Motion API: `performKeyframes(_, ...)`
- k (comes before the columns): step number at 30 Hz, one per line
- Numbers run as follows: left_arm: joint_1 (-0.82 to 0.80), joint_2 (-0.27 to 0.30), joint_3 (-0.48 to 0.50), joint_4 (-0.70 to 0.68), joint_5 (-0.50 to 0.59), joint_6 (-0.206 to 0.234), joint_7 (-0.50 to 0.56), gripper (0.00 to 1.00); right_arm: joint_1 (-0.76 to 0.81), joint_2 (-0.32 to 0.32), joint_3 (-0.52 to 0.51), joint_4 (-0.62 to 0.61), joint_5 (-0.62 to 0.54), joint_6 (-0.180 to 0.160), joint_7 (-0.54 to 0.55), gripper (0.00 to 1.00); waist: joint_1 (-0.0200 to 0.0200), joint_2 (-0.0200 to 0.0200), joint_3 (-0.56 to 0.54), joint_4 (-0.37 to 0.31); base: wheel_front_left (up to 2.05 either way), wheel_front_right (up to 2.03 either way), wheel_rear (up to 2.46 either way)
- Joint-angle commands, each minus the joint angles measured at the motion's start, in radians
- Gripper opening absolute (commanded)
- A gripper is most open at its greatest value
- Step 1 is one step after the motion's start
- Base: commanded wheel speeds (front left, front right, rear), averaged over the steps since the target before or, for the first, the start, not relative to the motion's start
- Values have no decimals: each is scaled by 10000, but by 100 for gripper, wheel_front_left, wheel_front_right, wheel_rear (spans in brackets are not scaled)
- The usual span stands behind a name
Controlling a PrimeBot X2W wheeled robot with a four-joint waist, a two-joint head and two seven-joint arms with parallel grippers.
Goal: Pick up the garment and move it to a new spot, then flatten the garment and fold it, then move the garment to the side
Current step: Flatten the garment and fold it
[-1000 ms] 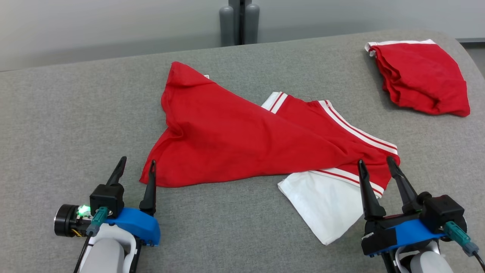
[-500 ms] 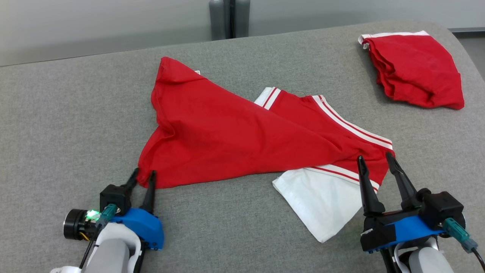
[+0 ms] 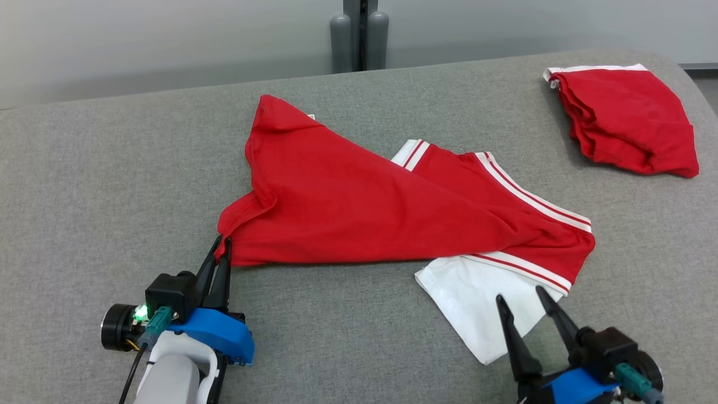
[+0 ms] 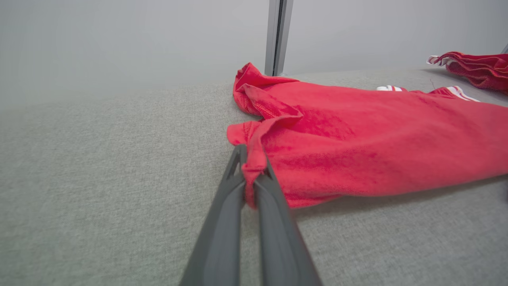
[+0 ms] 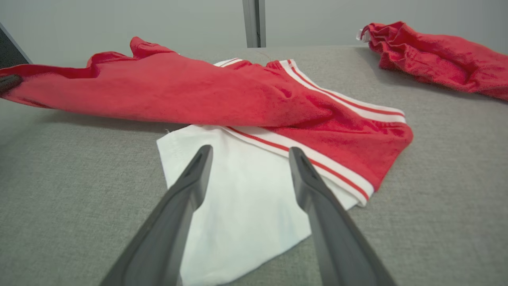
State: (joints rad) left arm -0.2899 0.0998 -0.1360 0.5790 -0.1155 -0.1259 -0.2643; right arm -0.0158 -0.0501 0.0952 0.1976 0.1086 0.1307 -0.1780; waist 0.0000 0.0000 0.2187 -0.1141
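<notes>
Now left jaws shut on garment (image 3: 364, 207) corner, lower left; right jaws wide apart, empty, by its white part, lower right.

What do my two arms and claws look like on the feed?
The left claw and right claw match: two long dark tapered fingers, black block, blue cover, teal cable plug. On the left one, a pale forearm, black cylinder and green light show.
</notes>
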Motion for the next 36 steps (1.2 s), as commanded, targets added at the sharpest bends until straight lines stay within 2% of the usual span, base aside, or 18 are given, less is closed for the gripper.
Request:
performKeyframes(1, 108, 28, 51, -83, -41, -60, 2, 0, 215, -22, 68, -98, -35, 1, 75, 100, 0, 0, 6, 11, 0, 0, 0)
performKeyframes(11, 210, -14, 44, -479, -26, -62, 2, 0, 1114, -74, 466, -156, -261, 1, 719, 100, 0, 0, 118, 96, 0, 0, 0)
performKeyframes(25, 98, 7, 37, -505, -25, -37, 1, 0, 338, -29, 625, 1863, -578, 0, 520, 100, 0, 0, 237, 242, 0, 0, 0)
performKeyframes(26, 72, 3, 34, -497, -25, -38, 2, 0, 283, -26, 672, 2006, -631, 1, 499, 78, 0, 0, 243, 251, 0, 0, 0)
performKeyframes(27, 44, -2, 33, -493, -28, -38, 2, 0, 249, -22, 715, 2167, -619, 1, 527, 43, 0, 0, 251, 265, 0, 0, 0)
performKeyframes(28, 29, -3, 33, -488, -31, -38, 2, 0, 187, -20, 749, 2318, -633, 1, 540, 0, 0, 0, 252, 277, 0, 0, 0)
performKeyframes(36, 316, -42, 158, -569, -101, 8, 2, 0, -110, -43, 282, 2455, -753, -9, -200, 0, 0, 0, 34, 263, 0, 0, 0)
